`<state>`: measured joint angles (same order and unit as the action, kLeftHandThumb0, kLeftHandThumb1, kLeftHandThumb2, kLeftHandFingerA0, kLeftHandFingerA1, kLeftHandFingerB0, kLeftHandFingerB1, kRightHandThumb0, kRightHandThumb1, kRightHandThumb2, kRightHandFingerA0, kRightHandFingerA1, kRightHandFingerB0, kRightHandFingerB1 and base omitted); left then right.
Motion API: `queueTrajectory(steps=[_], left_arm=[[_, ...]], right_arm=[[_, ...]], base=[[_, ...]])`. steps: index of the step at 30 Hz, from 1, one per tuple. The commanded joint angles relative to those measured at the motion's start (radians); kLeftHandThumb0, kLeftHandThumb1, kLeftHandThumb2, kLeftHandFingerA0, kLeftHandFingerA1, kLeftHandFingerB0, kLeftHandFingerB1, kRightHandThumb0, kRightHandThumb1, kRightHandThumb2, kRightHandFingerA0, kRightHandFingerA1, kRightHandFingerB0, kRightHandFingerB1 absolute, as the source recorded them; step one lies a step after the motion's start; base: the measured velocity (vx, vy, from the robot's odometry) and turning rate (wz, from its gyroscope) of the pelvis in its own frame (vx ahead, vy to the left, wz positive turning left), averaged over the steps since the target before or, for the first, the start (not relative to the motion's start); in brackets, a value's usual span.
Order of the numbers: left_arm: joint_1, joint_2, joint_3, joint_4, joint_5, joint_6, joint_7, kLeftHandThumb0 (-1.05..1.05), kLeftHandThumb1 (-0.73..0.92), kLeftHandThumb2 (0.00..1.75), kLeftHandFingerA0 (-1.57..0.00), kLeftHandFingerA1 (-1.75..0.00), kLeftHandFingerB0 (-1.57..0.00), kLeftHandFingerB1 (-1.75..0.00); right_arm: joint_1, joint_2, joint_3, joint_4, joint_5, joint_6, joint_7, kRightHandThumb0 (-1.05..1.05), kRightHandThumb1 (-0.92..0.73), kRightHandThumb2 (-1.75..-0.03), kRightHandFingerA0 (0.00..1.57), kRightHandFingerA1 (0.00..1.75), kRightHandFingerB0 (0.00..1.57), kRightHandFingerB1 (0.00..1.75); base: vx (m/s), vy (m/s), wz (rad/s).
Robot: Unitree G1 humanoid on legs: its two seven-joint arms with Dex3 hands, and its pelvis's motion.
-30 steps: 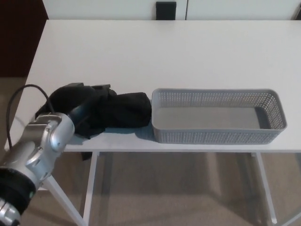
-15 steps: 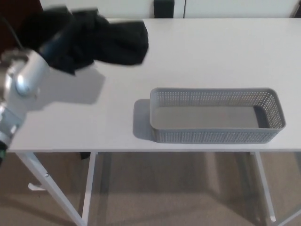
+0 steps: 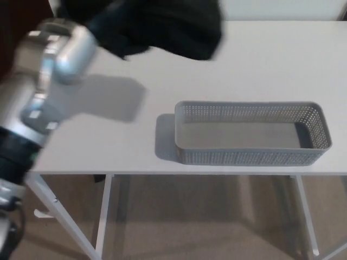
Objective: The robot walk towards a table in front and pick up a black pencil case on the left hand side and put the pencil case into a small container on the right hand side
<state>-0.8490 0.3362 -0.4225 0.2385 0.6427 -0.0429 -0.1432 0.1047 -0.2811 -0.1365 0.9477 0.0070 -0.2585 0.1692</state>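
The left arm (image 3: 51, 81) comes in from the left side, silver at the wrist and dark lower down, raised high above the table (image 3: 244, 70). Its hand (image 3: 116, 24) is a black blur near the far left part of the table, and it merges with the black case (image 3: 173, 24) so closely that I cannot make out single fingers; the hand does appear to be closed around the case, since the case hangs in the air with nothing under it. The case is a soft dark shape, held up over the far edge of the table, left of the middle, and smeared by motion. Beneath the arm a grey shadow (image 3: 111, 100) lies on the white top, apart from the case itself. The basket (image 3: 252, 157), grey and perforated, long and shallow, sits near the front edge toward the right side, lengthwise along that edge, and its inside shows only its own bare floor. The case is well apart from the basket, up and to the left of it. White table legs (image 3: 103, 216) stand on a beige floor (image 3: 206, 222) below. The right hand does not show.
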Motion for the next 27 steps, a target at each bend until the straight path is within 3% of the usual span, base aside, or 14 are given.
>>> queueTrajectory(steps=[1, 4, 5, 6, 7, 8, 10, 12, 14, 15, 21, 23, 25, 27], left_arm=[[-0.062, -0.147, -0.037, -0.082, -0.018, 0.17, -0.164, -0.26, 0.74, 0.62, -0.69, -1.61, -0.71, -0.78], [-0.091, -0.227, -0.035, -0.086, -0.053, 0.243, -0.23, -0.27, 0.75, 0.64, -0.75, -1.41, -0.69, -0.54], [-0.101, -0.262, -0.034, -0.083, -0.082, 0.265, -0.258, -0.3, 0.79, 0.62, -0.67, -0.89, -0.68, -0.49], [-0.105, -0.28, -0.031, -0.086, -0.092, 0.286, -0.277, -0.3, 0.79, 0.62, -0.67, -0.89, -0.68, -0.49], [-0.106, -0.304, -0.029, -0.082, -0.102, 0.298, -0.287, -0.28, 0.78, 0.63, -0.65, -0.56, -0.75, -0.67], [-0.113, -0.329, -0.034, -0.072, -0.106, 0.318, -0.297, -0.32, 0.77, 0.63, -0.78, -0.8, -0.78, -0.61], [-0.129, -0.367, -0.044, -0.05, -0.108, 0.343, -0.322, -0.31, 0.76, 0.62, -0.76, -0.8, -0.76, -0.61], [-0.142, -0.402, -0.048, -0.025, -0.104, 0.379, -0.337, -0.25, 0.74, 0.7, -0.99, -1.17, -0.82, -0.82], [-0.146, -0.44, -0.039, 0.025, -0.114, 0.389, -0.319, -0.22, 0.72, 0.74, -0.99, -1.13, -0.86, -0.81], [-0.142, -0.444, -0.039, 0.049, -0.117, 0.373, -0.311, -0.26, 0.74, 0.71, -0.89, -1.08, -0.87, -0.77], [-0.121, -0.464, -0.054, 0.154, -0.102, 0.386, -0.305, -0.25, 0.74, 0.66, -0.74, -0.76, -0.8, -0.67], [-0.118, -0.473, -0.055, 0.18, -0.107, 0.402, -0.304, -0.2, 0.74, 0.7, -1.03, -0.9, -0.78, -0.7], [-0.109, -0.48, -0.056, 0.213, -0.113, 0.407, -0.294, -0.18, 0.75, 0.68, -1.05, -0.85, -0.77, -0.66], [-0.096, -0.469, -0.063, 0.251, -0.116, 0.371, -0.285, -0.17, 0.74, 0.65, -1.12, -1.02, -0.77, -0.71]], right_arm=[[-0.006, -0.012, -0.004, -0.011, 0.004, 0.024, -0.002, -0.32, -0.65, -0.6, 0.57, 0.44, 0.38, 0.36], [-0.012, -0.015, 0.012, -0.007, -0.019, 0.01, -0.018, -0.41, -0.54, -0.76, 0.6, 0.56, 0.36, 0.47], [-0.012, -0.018, 0.02, -0.008, -0.03, 0.004, -0.024, -0.42, -0.54, -0.77, 0.59, 0.56, 0.36, 0.47], [-0.01, -0.019, 0.024, -0.012, -0.034, 0.002, -0.026, -0.42, -0.54, -0.77, 0.59, 0.56, 0.36, 0.47], [-0.012, -0.023, 0.036, -0.008, -0.049, -0.002, -0.039, -0.38, -0.64, -0.59, 0.67, 0.46, 0.42, 0.37], [-0.014, -0.023, 0.037, -0.005, -0.049, -0.001, -0.04, -0.36, -0.63, -0.58, 0.63, 0.45, 0.42, 0.37], [-0.018, -0.023, 0.037, 0.001, -0.042, -0.003, -0.034, -0.44, -0.53, -0.78, 0.55, 0.55, 0.37, 0.47], [-0.016, -0.026, 0.045, -0.003, -0.049, -0.008, -0.038, -0.45, -0.53, -0.78, 0.56, 0.56, 0.36, 0.47], [-0.024, -0.02, 0.047, 0.0, -0.046, -0.008, -0.041, -0.36, -0.64, -0.59, 0.63, 0.45, 0.42, 0.37], [-0.027, -0.017, 0.046, 0.003, -0.043, -0.005, -0.042, -0.42, -0.54, -0.77, 0.6, 0.56, 0.38, 0.47], [-0.028, -0.013, 0.051, 0.002, -0.048, -0.014, -0.046, -0.42, -0.53, -0.76, 0.59, 0.55, 0.37, 0.47], [-0.028, -0.017, 0.056, 0.008, -0.056, -0.025, -0.046, -0.35, -0.65, -0.59, 0.62, 0.45, 0.4, 0.37], [-0.033, -0.019, 0.063, 0.012, -0.064, -0.021, -0.048, -0.43, -0.54, -0.77, 0.55, 0.54, 0.34, 0.46], [-0.037, -0.016, 0.069, 0.017, -0.07, -0.026, -0.055, -0.35, -0.64, -0.59, 0.63, 0.45, 0.41, 0.37]], base=[[0.0, 0.0, 0.0], [0.0, 0.0, 0.0], [0.0, 0.0, 0.0], [0.0, 0.0, 0.0], [0.0, 0.0, 0.0], [0.0, 0.0, 0.0], [0.0, 0.0, 0.0], [0.0, 0.0, 0.0], [0.0, 0.0, 0.0], [0.0, 0.0, 0.0], [0.0, 0.0, 0.0], [0.0, 0.0, 0.0], [0.0, 0.0, 0.0], [0.0, 0.0, 0.0]])
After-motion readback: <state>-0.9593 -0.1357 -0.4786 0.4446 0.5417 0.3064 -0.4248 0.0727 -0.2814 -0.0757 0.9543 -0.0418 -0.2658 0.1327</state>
